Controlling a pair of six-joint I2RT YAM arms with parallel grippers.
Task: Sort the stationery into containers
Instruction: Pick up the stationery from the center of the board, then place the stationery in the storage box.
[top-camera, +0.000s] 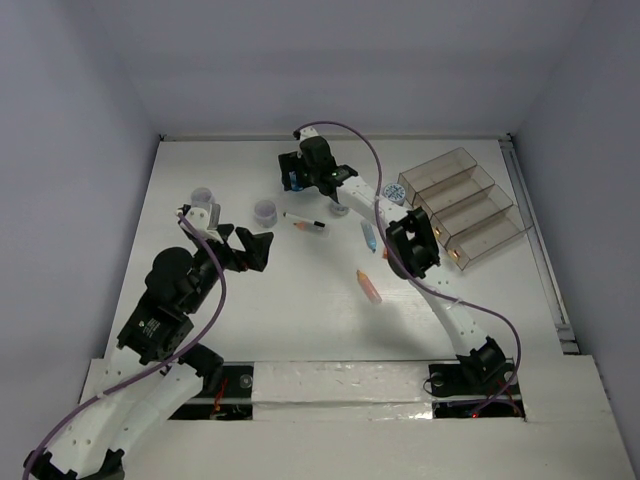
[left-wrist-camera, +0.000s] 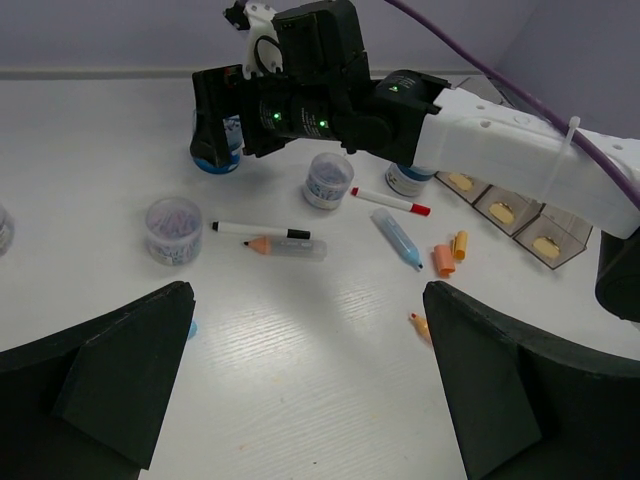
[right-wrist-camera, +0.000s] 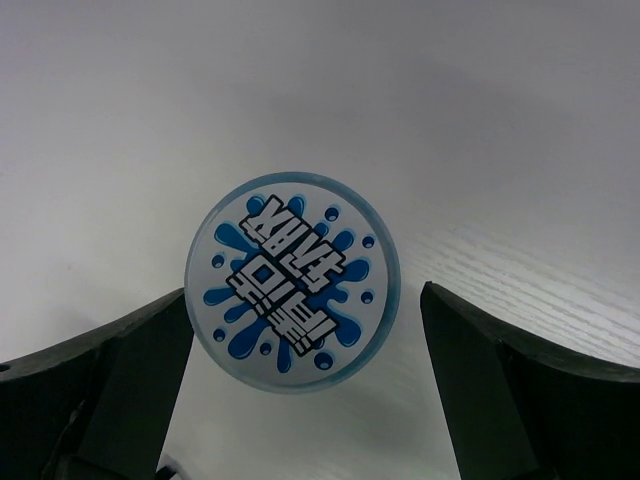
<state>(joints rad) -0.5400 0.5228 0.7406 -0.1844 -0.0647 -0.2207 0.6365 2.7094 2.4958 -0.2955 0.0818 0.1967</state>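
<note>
My right gripper (right-wrist-camera: 305, 310) is open, its jaws on either side of a round jar with a blue splash lid (right-wrist-camera: 292, 282) at the back of the table; a gap shows on the right side. From above, that gripper (top-camera: 293, 180) hides the jar. My left gripper (left-wrist-camera: 308, 300) hangs open over bare table. Ahead of it lie a black-capped pen (left-wrist-camera: 262, 230), a pencil (left-wrist-camera: 285, 246), a red-capped pen (left-wrist-camera: 390, 201), a blue stick (left-wrist-camera: 396, 238) and orange sticks (left-wrist-camera: 443, 258). Two more jars (left-wrist-camera: 174, 229) (left-wrist-camera: 328, 180) stand nearby. The smoky organiser tray (top-camera: 462, 205) sits at the right.
The right arm (left-wrist-camera: 500, 150) stretches across the back, above the pens. A third jar (top-camera: 203, 197) stands at the far left and another (top-camera: 392, 192) beside the tray. A pink-orange stick (top-camera: 369, 285) lies mid-table. White walls enclose the table.
</note>
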